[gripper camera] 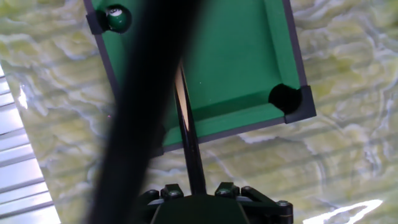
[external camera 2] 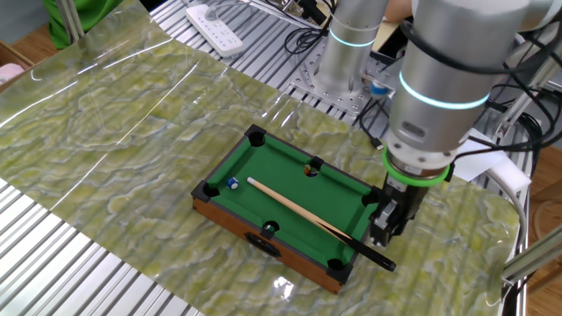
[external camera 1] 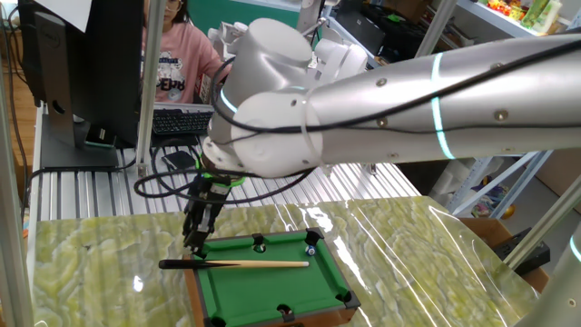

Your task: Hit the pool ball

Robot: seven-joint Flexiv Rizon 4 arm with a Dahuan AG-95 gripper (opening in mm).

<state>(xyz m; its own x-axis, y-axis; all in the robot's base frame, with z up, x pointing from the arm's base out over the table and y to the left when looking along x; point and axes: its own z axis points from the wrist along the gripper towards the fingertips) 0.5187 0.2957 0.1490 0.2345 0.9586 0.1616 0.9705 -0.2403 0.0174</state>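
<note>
A miniature green pool table sits on the marbled mat. The pool ball, small, glossy and bluish-white, rests near a far corner pocket; it also shows in one fixed view. A thin tan cue stick lies across the felt. Its tip is close to the ball and its black end hangs over the table's end rail. My gripper hangs over that black end. In the hand view the cue runs between the fingers, with a gap on each side.
Black pocket holes mark the table's corners and sides. A dark, blurred band crosses the hand view diagonally. Ribbed metal surface surrounds the mat. A white power strip lies at the back, and a person sits behind a keyboard.
</note>
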